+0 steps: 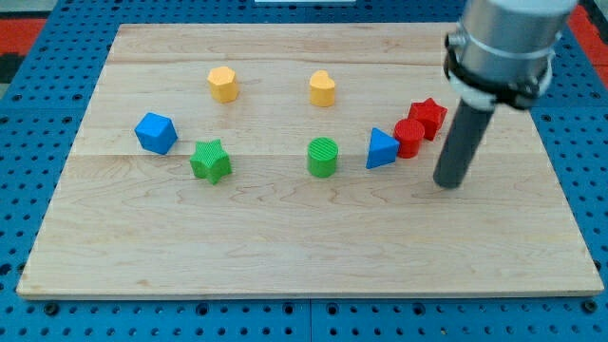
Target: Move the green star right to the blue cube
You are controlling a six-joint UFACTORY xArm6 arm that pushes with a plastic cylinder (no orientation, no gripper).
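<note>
The green star [210, 160] lies on the wooden board's left half, just below and to the right of the blue cube [156, 132]; a narrow gap shows between them. My tip [450, 181] rests on the board at the view's right, far from both blocks, below and to the right of the red blocks.
A green cylinder [323, 157] sits mid-board, with a blue triangle [381, 149], a red cylinder [409, 138] and a red star [427, 117] in a row to its right. A yellow hexagon [222, 84] and a yellow heart [322, 88] lie near the top. The wooden board [285, 247] rests on a blue pegboard.
</note>
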